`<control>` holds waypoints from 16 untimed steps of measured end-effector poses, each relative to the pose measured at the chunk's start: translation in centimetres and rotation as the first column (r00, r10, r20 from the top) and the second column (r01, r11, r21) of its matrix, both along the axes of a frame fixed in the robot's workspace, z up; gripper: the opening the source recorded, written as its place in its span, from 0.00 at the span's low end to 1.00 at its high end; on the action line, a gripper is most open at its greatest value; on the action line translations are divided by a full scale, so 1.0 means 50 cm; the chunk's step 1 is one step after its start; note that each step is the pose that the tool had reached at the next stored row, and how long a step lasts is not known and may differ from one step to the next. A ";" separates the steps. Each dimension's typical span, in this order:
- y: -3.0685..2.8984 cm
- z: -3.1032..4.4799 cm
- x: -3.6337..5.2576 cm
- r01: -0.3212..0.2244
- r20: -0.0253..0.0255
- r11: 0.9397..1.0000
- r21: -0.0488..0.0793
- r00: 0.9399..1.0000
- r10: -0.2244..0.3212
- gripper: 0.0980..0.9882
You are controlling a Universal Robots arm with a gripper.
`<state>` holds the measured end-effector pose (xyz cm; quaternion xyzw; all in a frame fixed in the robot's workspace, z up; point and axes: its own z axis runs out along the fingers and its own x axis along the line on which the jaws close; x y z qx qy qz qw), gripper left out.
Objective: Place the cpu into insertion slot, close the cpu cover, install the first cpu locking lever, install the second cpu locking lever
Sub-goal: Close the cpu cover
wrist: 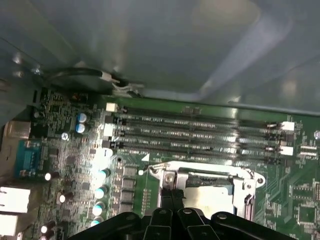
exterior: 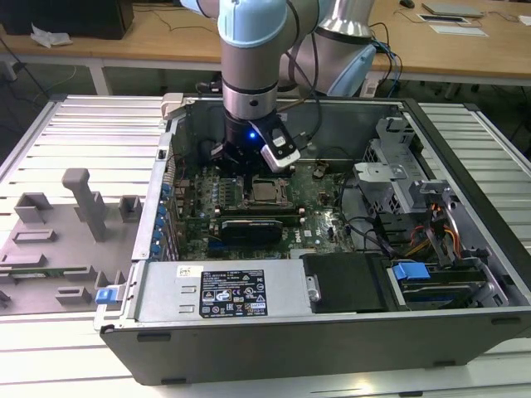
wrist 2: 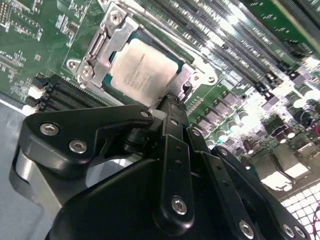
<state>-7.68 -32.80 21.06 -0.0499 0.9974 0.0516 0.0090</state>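
The cpu (wrist 2: 142, 70) is seen seated flat in the insertion slot (wrist 2: 165, 47), metal top up, w/ the cpu cover (wrist 2: 102, 45) lowered round it, so steps 1–2 are judged done. The gripper (wrist 2: 172, 107) is held at the slot's edge, fingers pressed together; nothing is seen btwn them. The step in hand is judged to be the first locking lever. A thin bright wire (wrist: 156, 165) at a slot corner is taken as prob. a lever; latched or not can't be told. That step is judged to call for a fine push down and sideways, w/ little room beside the memory slots (wrist: 200, 132) and no pressure allowed on the chip. Whether the tips touch cover or lever is hidden by the gripper's own black links. Part of the slot is cut off in the first wrist view, and in the exterior view the contact is blocked by the arm (exterior: 253, 75) inside the PC case (exterior: 332, 332).
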 end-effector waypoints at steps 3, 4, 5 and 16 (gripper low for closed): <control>-0.008 -0.002 0.001 0.000 0.000 1.000 0.002 1.000 0.000 0.01; -0.010 -0.002 0.001 0.000 0.000 1.000 0.003 1.000 0.000 0.01; -0.011 -0.002 0.002 0.000 0.000 1.000 0.004 1.000 0.000 0.01; -0.022 -0.004 0.010 0.000 0.000 1.000 0.016 1.000 0.000 0.01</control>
